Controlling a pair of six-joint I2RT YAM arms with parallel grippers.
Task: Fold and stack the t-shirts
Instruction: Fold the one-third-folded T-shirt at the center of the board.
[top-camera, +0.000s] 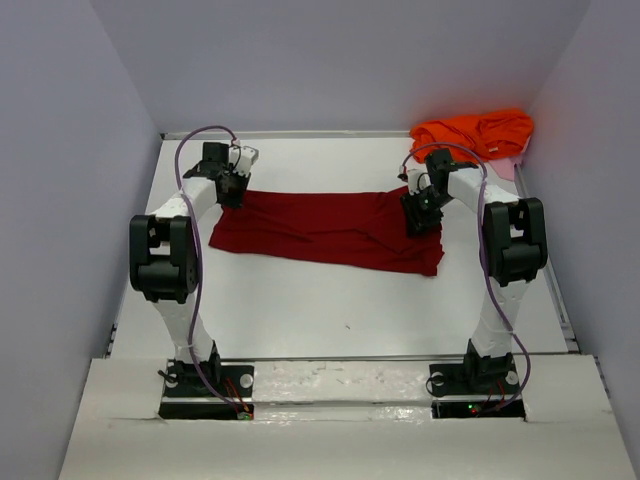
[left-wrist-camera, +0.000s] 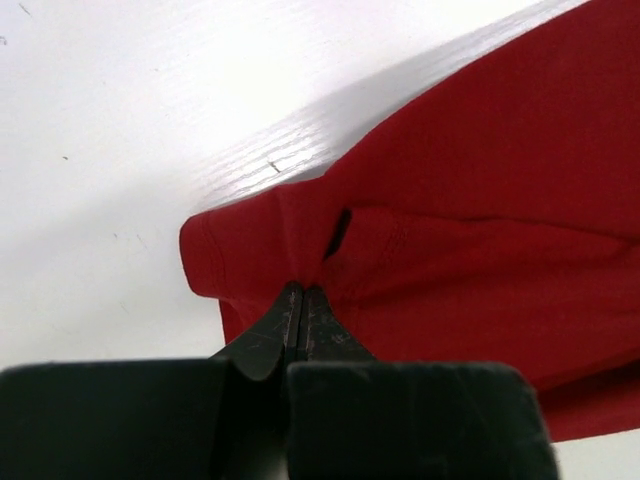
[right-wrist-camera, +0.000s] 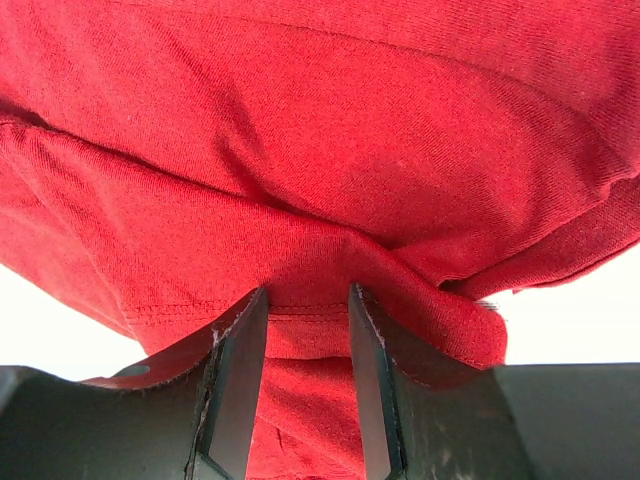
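Observation:
The dark crimson t-shirt (top-camera: 320, 228) lies as a long, partly folded strip across the middle of the white table. My left gripper (top-camera: 232, 190) is at its far left corner. In the left wrist view the gripper (left-wrist-camera: 302, 290) is shut on that corner of the red cloth (left-wrist-camera: 480, 220). My right gripper (top-camera: 418, 215) is at the strip's far right end. In the right wrist view its jaws (right-wrist-camera: 308, 295) stand apart with the hem of the red cloth (right-wrist-camera: 330, 130) beneath, seen between the fingertips. The orange t-shirt (top-camera: 475, 133) lies crumpled in the far right corner.
Grey walls close in the table on the left, back and right. A bit of pale cloth (top-camera: 506, 166) shows under the orange heap. Bare white table surface (top-camera: 330, 300) lies between the red shirt and the arm bases.

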